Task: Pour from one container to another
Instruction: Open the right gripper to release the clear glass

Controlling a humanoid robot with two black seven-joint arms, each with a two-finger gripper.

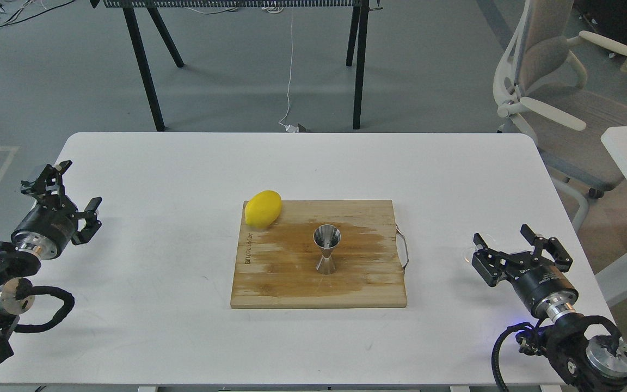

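The steel hourglass jigger [327, 249] stands upright in the middle of the wooden cutting board [368, 288]. The small clear glass cup [489, 240] sits on the white table to the right of the board. It is faint and partly hidden behind the left finger of my right gripper [502, 235]. That gripper is open and holds nothing, with the cup at its left finger. My left gripper [80, 183] hovers open and empty at the table's far left, well away from both containers.
A yellow lemon [263, 208] lies on the board's back left corner. The board has a metal handle [404, 249] on its right side. The white table [183, 163] ends just right of my right arm. An office chair [558, 103] stands beyond the back right corner.
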